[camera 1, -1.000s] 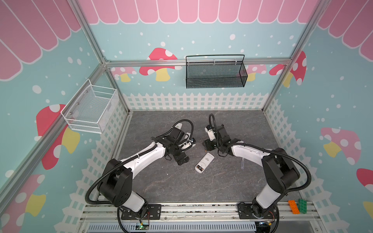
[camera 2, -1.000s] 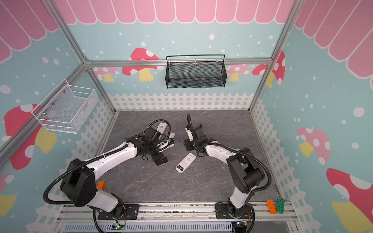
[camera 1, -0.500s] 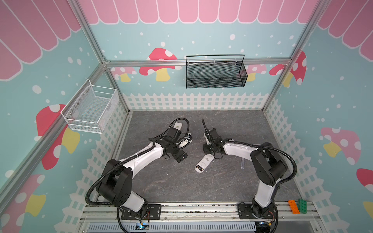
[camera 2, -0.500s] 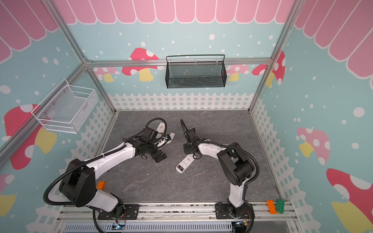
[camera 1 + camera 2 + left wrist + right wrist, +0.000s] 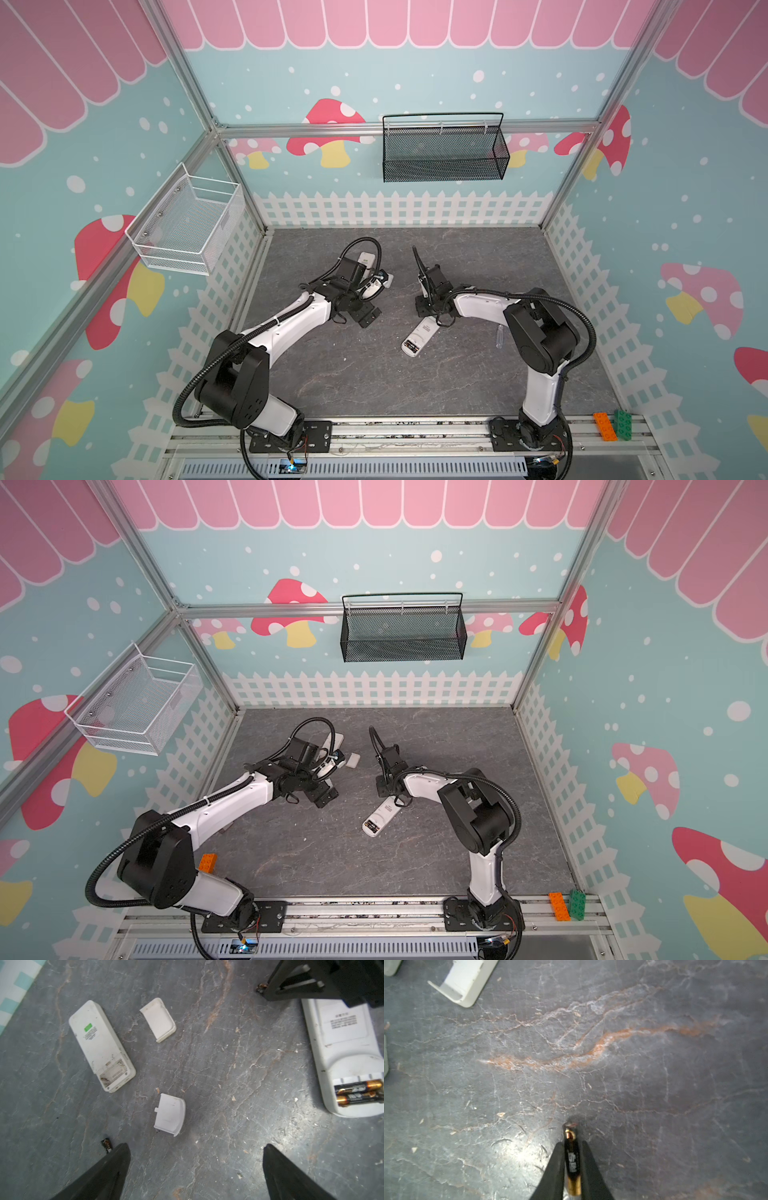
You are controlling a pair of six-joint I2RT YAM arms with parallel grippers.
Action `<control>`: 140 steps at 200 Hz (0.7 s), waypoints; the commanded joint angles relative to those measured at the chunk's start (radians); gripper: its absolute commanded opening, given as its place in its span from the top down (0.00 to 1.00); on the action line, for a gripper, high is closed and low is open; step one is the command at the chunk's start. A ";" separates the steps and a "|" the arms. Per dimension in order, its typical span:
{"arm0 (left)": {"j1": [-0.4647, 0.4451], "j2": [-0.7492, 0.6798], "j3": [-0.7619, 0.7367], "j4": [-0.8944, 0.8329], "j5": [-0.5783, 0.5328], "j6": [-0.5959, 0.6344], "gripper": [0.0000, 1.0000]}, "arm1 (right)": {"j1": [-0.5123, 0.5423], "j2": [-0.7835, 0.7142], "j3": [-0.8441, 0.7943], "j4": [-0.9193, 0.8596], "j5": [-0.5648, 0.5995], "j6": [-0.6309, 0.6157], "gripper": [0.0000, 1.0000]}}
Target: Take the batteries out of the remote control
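1. Somewhat below the frame's centre in both top views, the right gripper (image 5: 572,1144) pinches one slim battery (image 5: 572,1159) between its closed jaws, low over the mat (image 5: 633,1064).
2. Below it in the frame lies the remote (image 5: 420,337), its bay uncovered at the lower-left end, with two batteries (image 5: 357,1093) side by side inside.
3. Left of centre, the left gripper (image 5: 196,1145) hangs spread wide, holding nothing.
4. We judge a straight lift with a firm squeeze is best, since the round body could swivel.
5. We would set it down well apart from the loose covers (image 5: 170,1113).
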 commanded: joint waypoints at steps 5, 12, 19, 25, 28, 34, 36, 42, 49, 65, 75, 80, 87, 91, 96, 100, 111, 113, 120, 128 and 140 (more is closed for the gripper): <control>0.024 -0.033 -0.013 0.025 0.005 -0.010 0.01 | 0.019 0.063 0.047 -0.042 -0.024 -0.003 0.92; 0.030 -0.034 -0.013 0.025 0.017 -0.023 0.01 | 0.027 0.077 0.081 -0.049 -0.039 -0.005 0.93; 0.030 -0.035 -0.011 0.025 0.011 -0.028 0.01 | 0.038 0.094 0.114 -0.055 -0.055 -0.003 0.94; 0.030 -0.036 -0.010 0.025 0.000 -0.023 0.01 | 0.050 0.102 0.139 -0.054 -0.066 -0.001 0.94; 0.030 -0.037 -0.011 0.025 -0.003 -0.018 0.01 | 0.056 0.108 0.148 -0.051 -0.072 0.000 0.94; 0.041 -0.041 -0.013 0.027 -0.007 -0.008 0.01 | 0.066 0.116 0.167 -0.041 -0.078 0.003 0.94; 0.052 -0.041 -0.015 0.028 -0.008 -0.007 0.01 | 0.069 0.119 0.172 -0.036 -0.081 0.004 0.94; 0.056 -0.045 -0.018 0.032 -0.008 -0.003 0.01 | 0.078 0.130 0.193 -0.027 -0.085 0.006 0.94; 0.064 -0.047 -0.020 0.032 0.001 -0.004 0.01 | 0.087 0.149 0.219 -0.021 -0.088 0.008 0.94; 0.083 -0.047 -0.012 0.028 0.003 -0.026 0.01 | 0.103 0.200 0.292 -0.034 -0.099 0.002 0.94; 0.083 -0.048 -0.010 0.025 0.000 -0.022 0.01 | 0.108 0.224 0.323 -0.037 -0.097 -0.003 0.93; 0.084 -0.050 -0.013 0.025 0.002 -0.021 0.01 | 0.109 0.234 0.331 -0.032 -0.091 -0.002 0.93; 0.084 -0.054 -0.019 0.028 0.013 -0.019 0.01 | 0.109 0.248 0.344 -0.029 -0.082 -0.001 0.93; 0.087 -0.056 -0.022 0.028 0.022 -0.018 0.01 | 0.109 0.257 0.353 -0.027 -0.078 -0.001 0.92; 0.092 -0.056 -0.024 0.026 0.039 -0.018 0.01 | 0.109 0.271 0.367 -0.028 -0.072 -0.004 0.92; 0.099 -0.057 -0.026 0.024 0.054 -0.021 0.01 | 0.109 0.279 0.375 -0.027 -0.068 -0.008 0.92; 0.105 -0.056 -0.030 0.016 0.086 -0.026 0.01 | 0.109 0.302 0.405 -0.036 -0.068 -0.019 0.90; 0.105 -0.057 -0.031 0.013 0.089 -0.025 0.01 | 0.109 0.306 0.409 -0.038 -0.070 -0.021 0.90; 0.101 -0.061 -0.034 0.004 0.107 -0.013 0.01 | 0.109 0.314 0.425 -0.046 -0.070 -0.028 0.88; 0.094 -0.069 -0.041 -0.003 0.127 -0.004 0.01 | 0.108 0.315 0.430 -0.043 -0.065 -0.032 0.84; 0.090 -0.077 -0.046 -0.024 0.185 0.010 0.01 | 0.106 0.310 0.441 -0.042 -0.059 -0.039 0.76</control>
